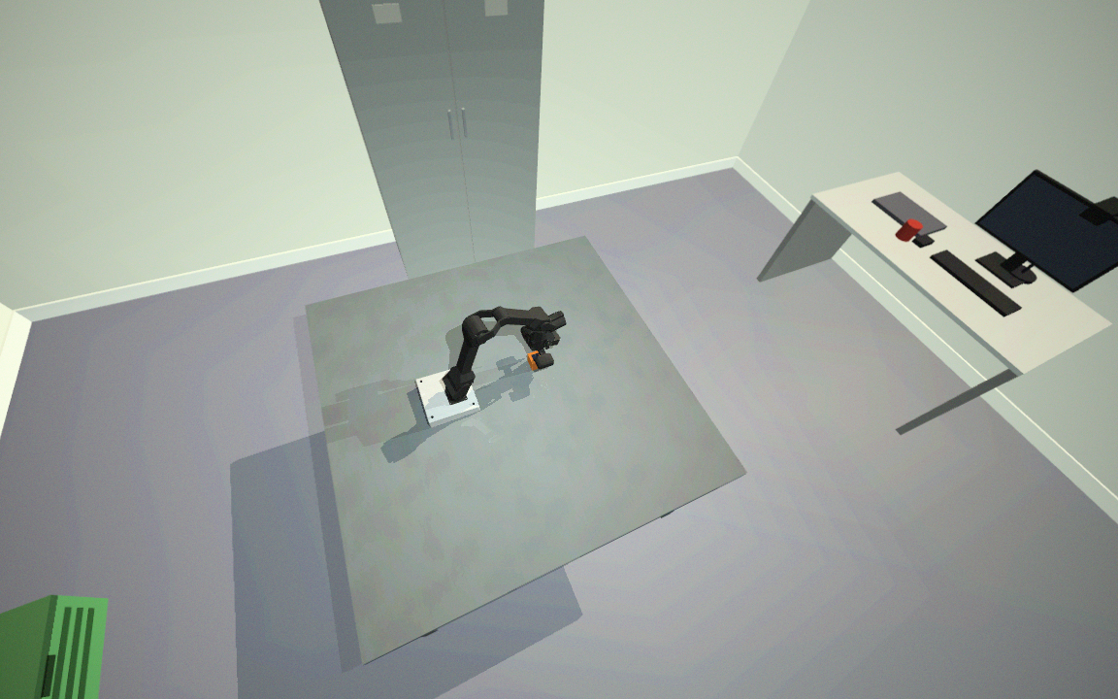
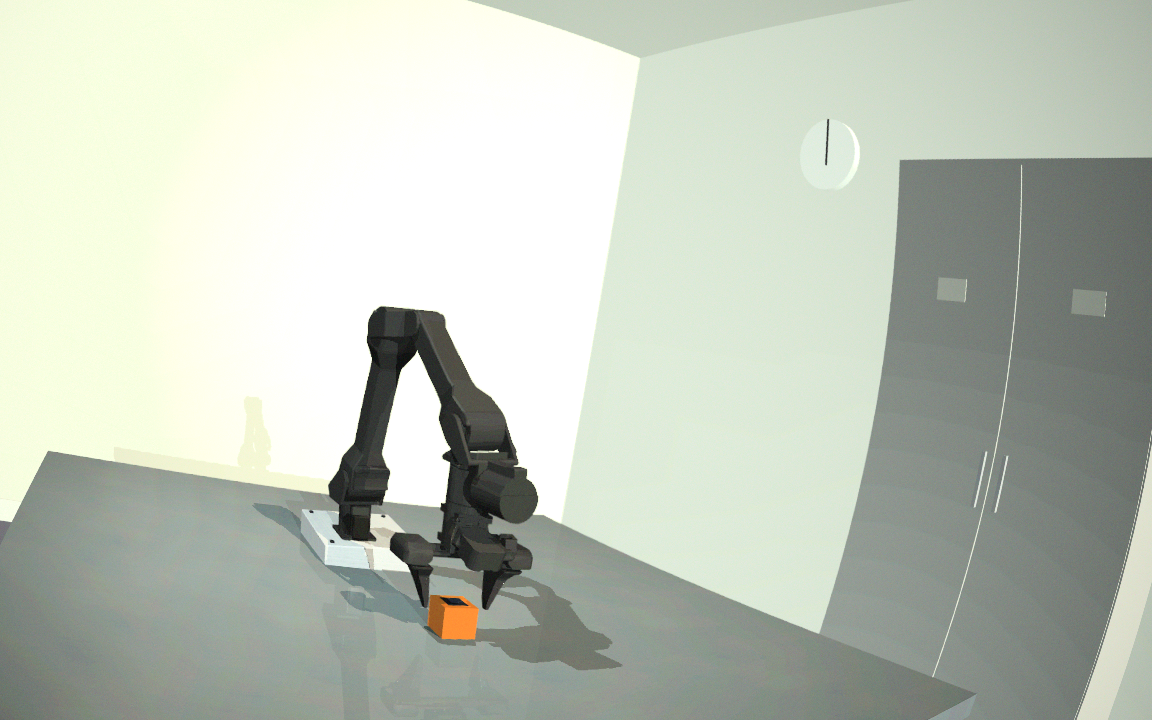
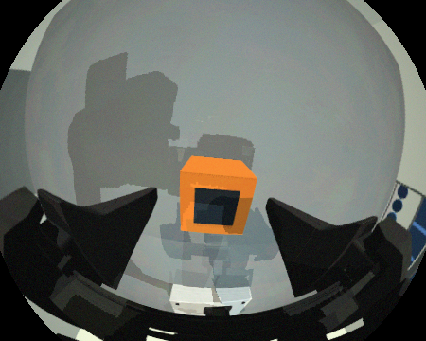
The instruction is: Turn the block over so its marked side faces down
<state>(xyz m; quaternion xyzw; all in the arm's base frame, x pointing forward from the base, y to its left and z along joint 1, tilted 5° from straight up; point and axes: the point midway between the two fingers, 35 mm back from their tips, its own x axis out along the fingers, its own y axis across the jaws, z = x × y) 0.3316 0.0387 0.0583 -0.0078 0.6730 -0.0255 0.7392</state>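
The block (image 1: pixel 533 361) (image 2: pixel 453 619) (image 3: pixel 187 204) is bright orange, with a dark navy square on its top face. The arm (image 1: pixel 466 351) (image 2: pixel 374 407) is black, its base (image 1: pixel 435 415) (image 2: pixel 343 557) (image 3: pixel 190 294) white with small black dots. On the pale cream desk (image 1: pixel 1058 334), the cup (image 1: pixel 907 231) near the far left edge is red and the keyboard (image 1: pixel 974 282) black.

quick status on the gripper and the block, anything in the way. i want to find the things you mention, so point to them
Gripper (image 2: pixel 455 607) (image 3: pixel 213 200) open and empty, pointing down over the block. Orange block (image 1: pixel 533 360) (image 2: pixel 453 619) (image 3: pixel 218 163) on the table (image 1: pixel 545 504) (image 2: pixel 159 591) (image 3: pixel 293 95), dark marked side up, not turned. No obstruction seen around it.
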